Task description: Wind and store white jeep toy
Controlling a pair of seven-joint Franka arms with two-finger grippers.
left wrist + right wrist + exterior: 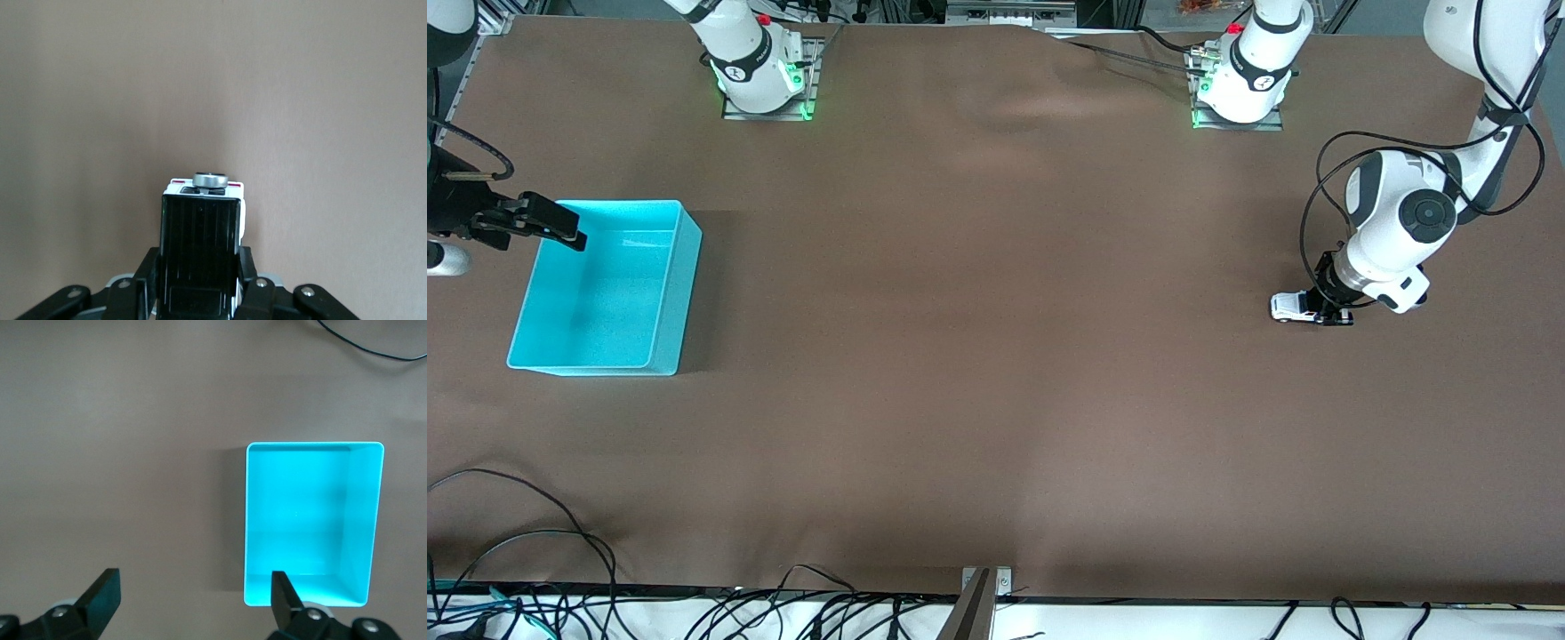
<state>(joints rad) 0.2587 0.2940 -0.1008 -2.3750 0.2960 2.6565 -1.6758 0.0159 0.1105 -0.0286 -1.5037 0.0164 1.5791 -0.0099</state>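
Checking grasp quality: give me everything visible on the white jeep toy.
The white jeep toy is tiny and boxy, plastic-looking, with a black roof panel, red trim and a round silver-rimmed spare-like disc at one end. It sits upright on the brown table toward the left arm's end. The left gripper is shut on its sides. Nothing else touches it.

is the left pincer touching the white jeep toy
Touching: the left wrist view shows the left pincer with both fingers against the white jeep toy.

White rounded arm shells, black joint caps, looping black cables, green-lit bases.
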